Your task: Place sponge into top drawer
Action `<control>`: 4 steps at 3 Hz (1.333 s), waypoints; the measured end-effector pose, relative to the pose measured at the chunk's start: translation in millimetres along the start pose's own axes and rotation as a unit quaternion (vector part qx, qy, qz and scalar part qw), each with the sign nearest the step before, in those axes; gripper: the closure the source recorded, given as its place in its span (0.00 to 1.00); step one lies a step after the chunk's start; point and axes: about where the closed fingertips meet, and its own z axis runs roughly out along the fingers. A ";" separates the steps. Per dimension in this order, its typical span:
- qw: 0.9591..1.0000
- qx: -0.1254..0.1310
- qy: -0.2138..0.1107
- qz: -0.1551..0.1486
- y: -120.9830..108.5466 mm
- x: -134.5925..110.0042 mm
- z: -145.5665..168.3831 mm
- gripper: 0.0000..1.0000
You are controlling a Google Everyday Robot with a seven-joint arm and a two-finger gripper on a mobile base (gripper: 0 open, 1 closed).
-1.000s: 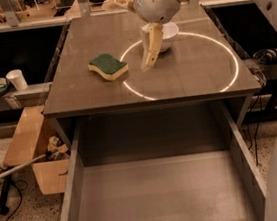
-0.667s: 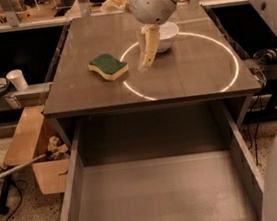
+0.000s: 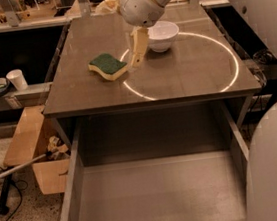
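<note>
Progress on the task looks to be at an early stage, judging by how things lie. The sponge (image 3: 108,66) rests on the table (image 3: 185,84), green side up, left of the middle and well back from the front edge, and nothing lifts it. The gripper (image 3: 138,57) hangs down from the arm just beside the sponge's right end, low over the tabletop, between the sponge and the white bowl (image 3: 162,35); it is spread wide open, though its pale parts merge into one shape from this angle. The top drawer (image 3: 156,196) is already pulled out wide below the table's front edge, its flat grey bottom showing with nothing lying in the part that can be seen; so opening it is done, or was never needed. What is left is nearly all of the handling: closing on the sponge, raising it off the table, carrying it forward past the front edge, bringing it down over the drawer's bottom and letting go. The bowl stands close behind the gripper, so the grasp should be taken on the sponge's side without nudging it.
</note>
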 end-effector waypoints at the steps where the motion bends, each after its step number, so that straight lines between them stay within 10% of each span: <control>1: 1.000 -0.001 0.008 0.005 -7.1 17.1 4.8 0.00; 4: 0.999 -0.021 0.035 0.028 -36.0 79.4 30.7 0.00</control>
